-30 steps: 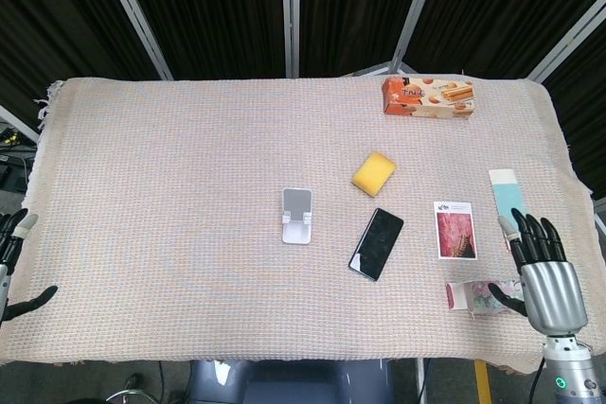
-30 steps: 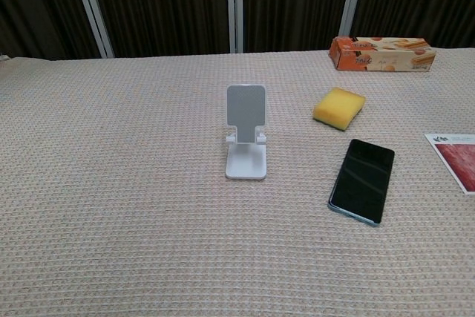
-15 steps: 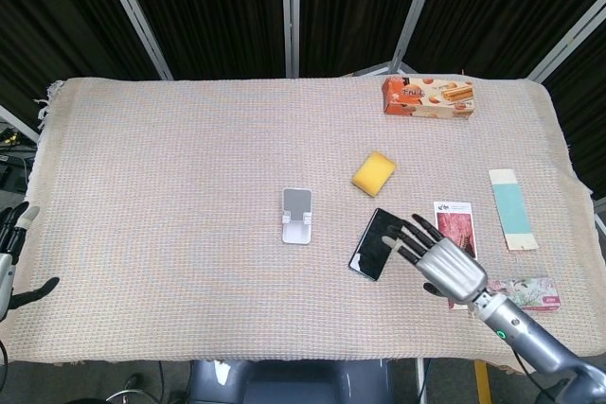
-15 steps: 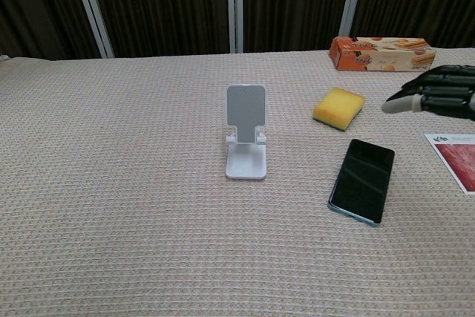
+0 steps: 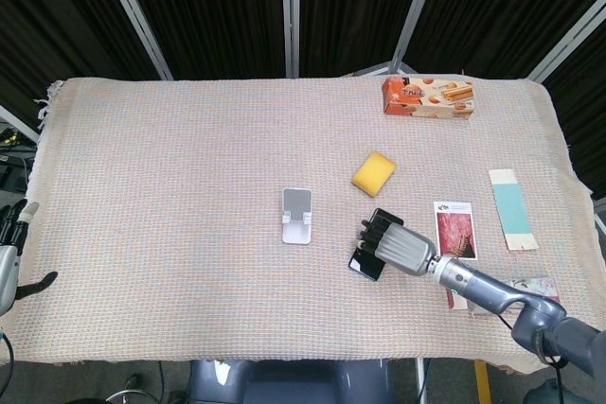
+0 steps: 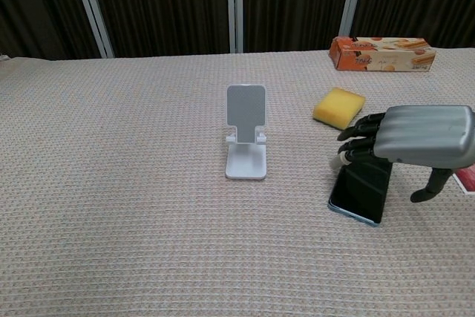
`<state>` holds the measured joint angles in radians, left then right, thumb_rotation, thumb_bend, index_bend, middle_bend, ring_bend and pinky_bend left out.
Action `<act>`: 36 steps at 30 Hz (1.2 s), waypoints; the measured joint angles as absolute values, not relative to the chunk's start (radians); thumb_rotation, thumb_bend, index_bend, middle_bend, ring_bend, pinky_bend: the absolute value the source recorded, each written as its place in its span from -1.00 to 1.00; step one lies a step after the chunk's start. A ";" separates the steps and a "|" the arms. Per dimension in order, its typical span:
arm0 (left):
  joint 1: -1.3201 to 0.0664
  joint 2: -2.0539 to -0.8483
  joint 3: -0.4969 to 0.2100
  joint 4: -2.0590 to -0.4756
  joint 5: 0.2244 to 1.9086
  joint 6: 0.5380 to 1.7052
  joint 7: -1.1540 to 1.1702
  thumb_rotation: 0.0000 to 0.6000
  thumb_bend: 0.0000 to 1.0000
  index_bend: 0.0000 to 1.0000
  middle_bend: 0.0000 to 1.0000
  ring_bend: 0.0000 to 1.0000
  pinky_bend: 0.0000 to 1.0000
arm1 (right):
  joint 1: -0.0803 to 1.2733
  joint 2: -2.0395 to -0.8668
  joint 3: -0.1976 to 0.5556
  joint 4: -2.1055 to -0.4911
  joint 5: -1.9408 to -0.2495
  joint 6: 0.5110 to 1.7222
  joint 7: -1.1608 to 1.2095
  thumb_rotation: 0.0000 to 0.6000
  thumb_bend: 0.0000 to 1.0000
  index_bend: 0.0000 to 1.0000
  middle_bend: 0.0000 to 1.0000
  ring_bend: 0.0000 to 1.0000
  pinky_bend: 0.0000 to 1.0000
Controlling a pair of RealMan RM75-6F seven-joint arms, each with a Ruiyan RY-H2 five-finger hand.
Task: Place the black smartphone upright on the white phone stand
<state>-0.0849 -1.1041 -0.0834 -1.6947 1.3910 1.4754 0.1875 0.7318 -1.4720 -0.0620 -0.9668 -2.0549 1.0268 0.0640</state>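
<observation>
The black smartphone lies flat on the cloth, screen up, right of the white phone stand. The stand is upright with nothing on it. My right hand hovers over the phone's far half. Its fingers curl down at the phone's left edge, and the thumb hangs beyond the right edge. The phone is not lifted. My left hand rests off the table's left edge with its fingers apart, holding nothing.
A yellow sponge sits just behind the phone. An orange snack box stands at the back right. A red picture card, a teal strip and a small pink box lie to the right.
My right hand has swung in from the table's right front edge to above the phone, and its fingers have curled down at the left edge. The phone and stand have not moved.
</observation>
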 measured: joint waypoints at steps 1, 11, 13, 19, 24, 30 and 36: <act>-0.086 -1.106 -0.084 -1.693 1.387 1.474 0.189 1.00 -1.00 -1.00 -1.00 -1.00 -1.00 | 0.742 -1.489 -0.070 -0.935 -2.057 1.031 0.076 1.00 -1.00 -0.62 -0.60 -0.78 -0.60; -0.095 -1.115 -0.093 -1.678 1.353 1.453 0.197 1.00 -1.00 -1.00 -1.00 -1.00 -1.00 | 0.787 -1.575 -0.128 -0.778 -2.052 1.085 0.151 1.00 -1.00 -0.57 -0.57 -0.75 -0.57; -0.097 -1.116 -0.094 -1.676 1.351 1.450 0.199 1.00 -1.00 -1.00 -1.00 -1.00 -1.00 | 0.791 -1.585 -0.136 -0.757 -2.048 1.094 0.156 1.00 -1.00 -0.51 -0.52 -0.71 -0.55; -0.099 -1.118 -0.093 -1.676 1.348 1.448 0.202 1.00 -1.00 -1.00 -1.00 -1.00 -1.00 | 0.796 -1.614 -0.158 -0.697 -2.040 1.140 0.163 1.00 -0.81 -0.09 -0.17 -0.40 -0.45; -0.100 -1.119 -0.092 -1.676 1.348 1.449 0.204 1.00 -1.00 -1.00 -1.00 -1.00 -1.00 | 0.798 -1.633 -0.178 -0.643 -2.048 1.196 0.157 1.00 -0.71 -0.02 -0.06 -0.29 -0.42; -0.099 -1.117 -0.089 -1.682 1.351 1.451 0.204 1.00 -1.00 -1.00 -1.00 -1.00 -1.00 | 0.791 -1.632 -0.189 -0.618 -2.046 1.271 0.151 1.00 -0.71 -0.01 -0.05 -0.29 -0.42; -0.094 -1.108 -0.086 -1.688 1.363 1.460 0.185 1.00 -1.00 -1.00 -1.00 -1.00 -1.00 | 0.785 -1.589 -0.187 -0.648 -2.037 1.340 0.090 1.00 -0.72 0.00 -0.05 -0.28 -0.40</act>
<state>-0.0944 -1.1078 -0.0856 -1.6881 1.3627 1.4600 0.1853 0.7855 -1.5887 -0.1867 -0.6477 -2.0374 1.3403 0.0898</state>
